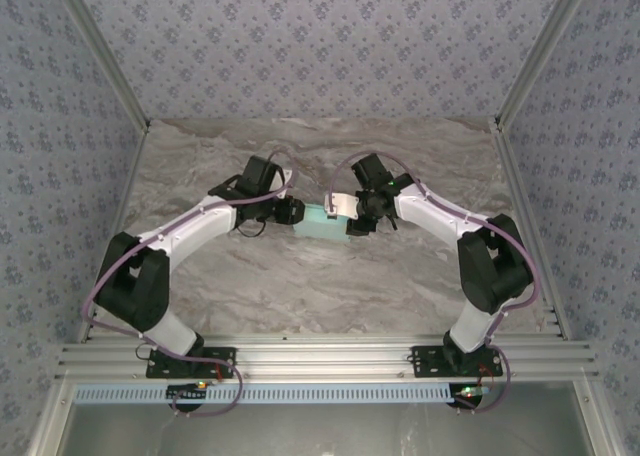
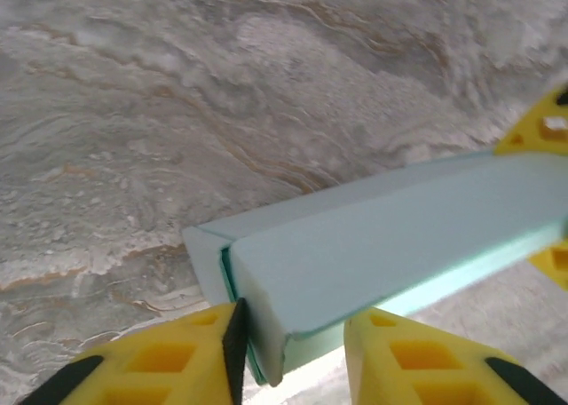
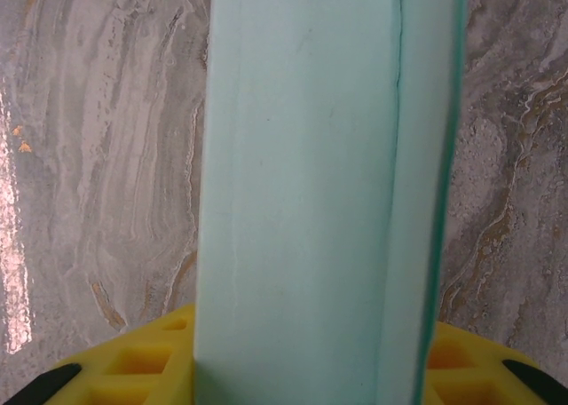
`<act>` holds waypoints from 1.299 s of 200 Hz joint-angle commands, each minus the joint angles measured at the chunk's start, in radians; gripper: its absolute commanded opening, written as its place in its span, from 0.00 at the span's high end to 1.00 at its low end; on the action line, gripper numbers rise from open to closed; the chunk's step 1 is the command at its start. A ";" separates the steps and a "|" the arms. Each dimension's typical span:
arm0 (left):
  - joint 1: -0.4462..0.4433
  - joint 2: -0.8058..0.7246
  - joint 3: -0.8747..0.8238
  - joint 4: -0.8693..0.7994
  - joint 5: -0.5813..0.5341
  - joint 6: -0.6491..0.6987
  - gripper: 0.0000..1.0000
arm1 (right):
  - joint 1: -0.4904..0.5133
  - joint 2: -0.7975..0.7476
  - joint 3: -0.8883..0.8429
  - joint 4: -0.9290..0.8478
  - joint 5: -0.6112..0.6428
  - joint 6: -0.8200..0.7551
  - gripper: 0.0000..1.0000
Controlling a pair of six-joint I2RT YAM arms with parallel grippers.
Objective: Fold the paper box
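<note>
The plain mint paper box (image 1: 325, 221) is at the middle of the bench (image 1: 300, 286), spanning the gap between the two arms' tips. The right jaws are closed on one end, and the card rises from between their yellow fingers (image 3: 133, 369). The left jaws straddle the other end with one pad (image 2: 235, 334) touching it; I cannot tell whether they grip it.

A robotics lab booth: aluminium rail (image 1: 330, 356), marble-print table (image 1: 330, 286), wallpapered walls (image 1: 320, 46).
</note>
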 commanded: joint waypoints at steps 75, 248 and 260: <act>0.110 -0.421 -0.553 0.926 -0.022 0.133 0.01 | 0.012 0.091 -0.062 -0.117 0.014 -0.100 0.61; -0.014 -0.073 -0.689 1.203 0.237 1.004 0.20 | -0.022 0.083 0.011 -0.313 -0.212 -0.329 0.62; -0.013 -0.082 -0.705 1.245 0.237 1.003 0.19 | -0.035 0.083 0.022 -0.340 -0.224 -0.341 0.62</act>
